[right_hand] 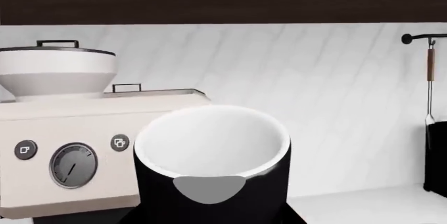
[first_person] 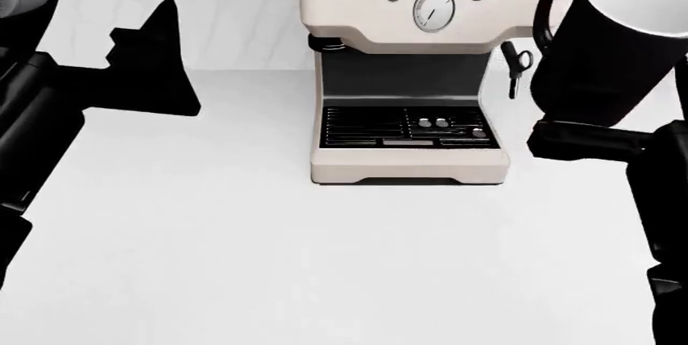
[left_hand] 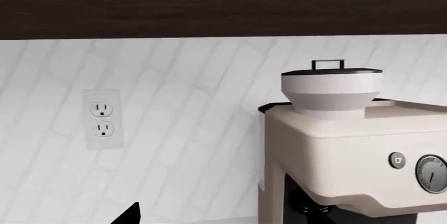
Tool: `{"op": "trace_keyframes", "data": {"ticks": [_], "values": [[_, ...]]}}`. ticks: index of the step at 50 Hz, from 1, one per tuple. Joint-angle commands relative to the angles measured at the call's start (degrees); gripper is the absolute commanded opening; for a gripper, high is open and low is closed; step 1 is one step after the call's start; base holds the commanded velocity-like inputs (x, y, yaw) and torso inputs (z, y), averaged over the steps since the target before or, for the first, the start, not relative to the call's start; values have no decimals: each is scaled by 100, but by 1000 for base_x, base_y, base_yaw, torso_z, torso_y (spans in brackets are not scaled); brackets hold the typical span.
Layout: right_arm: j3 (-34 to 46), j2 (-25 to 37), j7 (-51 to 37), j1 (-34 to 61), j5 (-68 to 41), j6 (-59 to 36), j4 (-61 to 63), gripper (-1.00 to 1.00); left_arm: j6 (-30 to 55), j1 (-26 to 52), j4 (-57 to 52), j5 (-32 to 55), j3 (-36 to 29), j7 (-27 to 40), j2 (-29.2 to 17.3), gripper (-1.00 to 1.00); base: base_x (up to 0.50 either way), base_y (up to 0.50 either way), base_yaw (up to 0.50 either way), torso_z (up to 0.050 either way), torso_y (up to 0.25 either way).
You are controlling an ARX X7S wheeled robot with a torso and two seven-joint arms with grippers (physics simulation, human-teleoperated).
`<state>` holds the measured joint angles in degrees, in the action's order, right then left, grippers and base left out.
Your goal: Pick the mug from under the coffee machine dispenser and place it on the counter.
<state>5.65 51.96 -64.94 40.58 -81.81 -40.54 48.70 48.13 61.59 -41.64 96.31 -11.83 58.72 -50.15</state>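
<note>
Right claw (first_person: 586,131) pinching the mug (first_person: 613,39), held up in the air right of the coffee machine dispenser (first_person: 408,79), clear of the drip tray (first_person: 407,129) and off the tabletop (first_person: 269,240) (white inside faces up, handle toward the machine). Left claw (first_person: 156,63) hangs at left, holding nothing; spread or pressed together, cannot tell.

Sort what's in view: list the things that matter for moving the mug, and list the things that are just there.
Part of the job:
mug, held up by the right gripper
coffee machine, drip tray bare
counter

Just there:
left gripper, holding nothing
wall outlet
steam wand
hanging utensil
</note>
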Motion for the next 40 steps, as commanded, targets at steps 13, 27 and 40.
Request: {"op": "trace_keyframes", "data": {"ticks": [13, 27, 40], "values": [[-381, 230, -283, -75, 398, 24, -326, -100, -29, 25, 12, -28, -19, -20, 14, 100, 0, 0, 0, 0, 0], [-59, 27, -160, 71, 915, -79, -711, -100, -54, 3, 20, -64, -25, -39, 18, 100, 0, 0, 0, 0, 1], [460, -334, 150, 392, 1548, -186, -1425, -100, -98, -87, 33, -168, -23, -108, 43, 100, 0, 0, 0, 0, 0]]}}
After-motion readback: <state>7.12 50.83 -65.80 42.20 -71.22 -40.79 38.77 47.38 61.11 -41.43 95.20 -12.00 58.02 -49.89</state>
